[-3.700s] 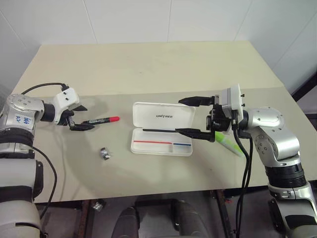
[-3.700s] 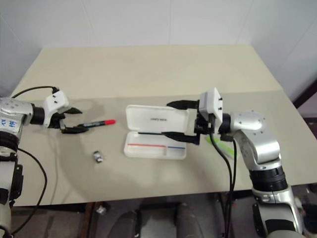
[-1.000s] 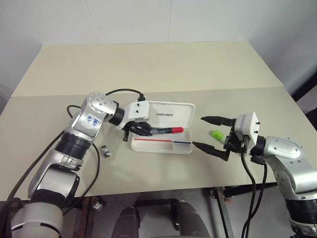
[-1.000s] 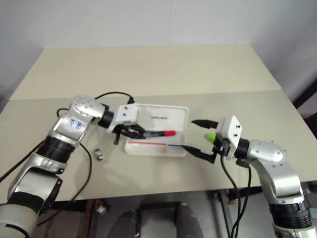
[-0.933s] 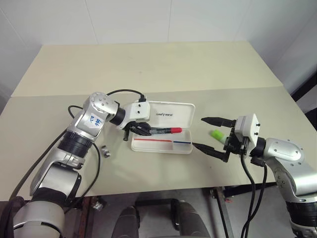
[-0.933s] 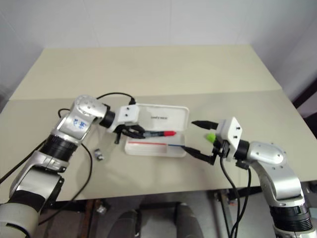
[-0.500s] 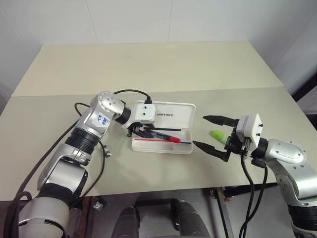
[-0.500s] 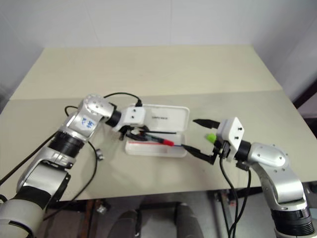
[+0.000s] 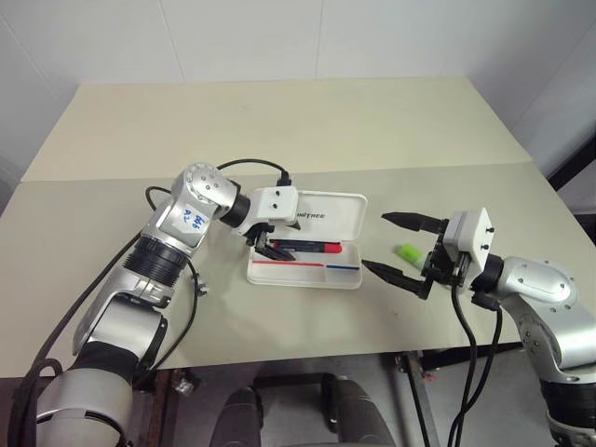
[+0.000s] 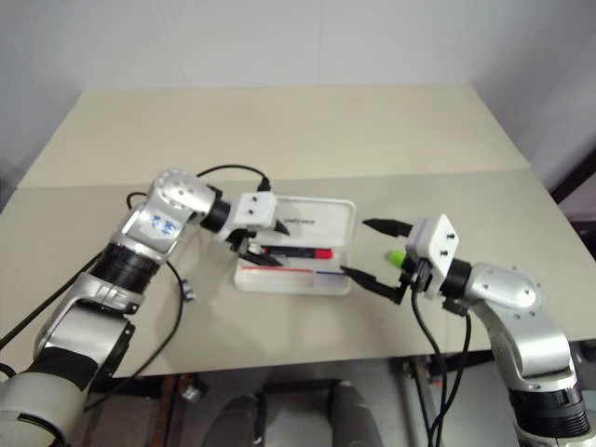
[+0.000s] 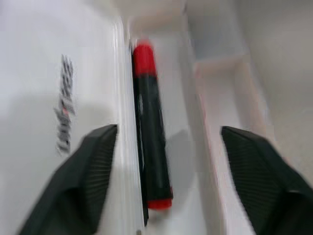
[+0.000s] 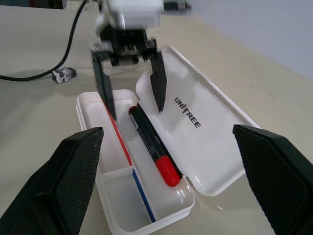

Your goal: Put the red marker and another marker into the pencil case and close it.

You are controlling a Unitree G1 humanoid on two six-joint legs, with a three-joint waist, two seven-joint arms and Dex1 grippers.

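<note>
Pencil case [image 9: 312, 244]: lay open near the bench's [image 9: 279, 130] front edge, lid flat behind the tray; red marker [image 9: 303, 247] lay loose in the tray along the hinge side. Left gripper [image 12: 129, 93]: hung over the marker's black end, fingers apart and clear of it. Right gripper [image 9: 400, 247]: fingers wide apart, empty, in open room right of the case, green marker [image 9: 407, 251] on the bench between them.

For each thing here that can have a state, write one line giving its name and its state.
pencil case: open, lid laid back flat.
red marker: lying loose in the case's tray.
green highlighter: lying on the table, outside the case.
left gripper: open, above the marker.
right gripper: open, empty.
</note>
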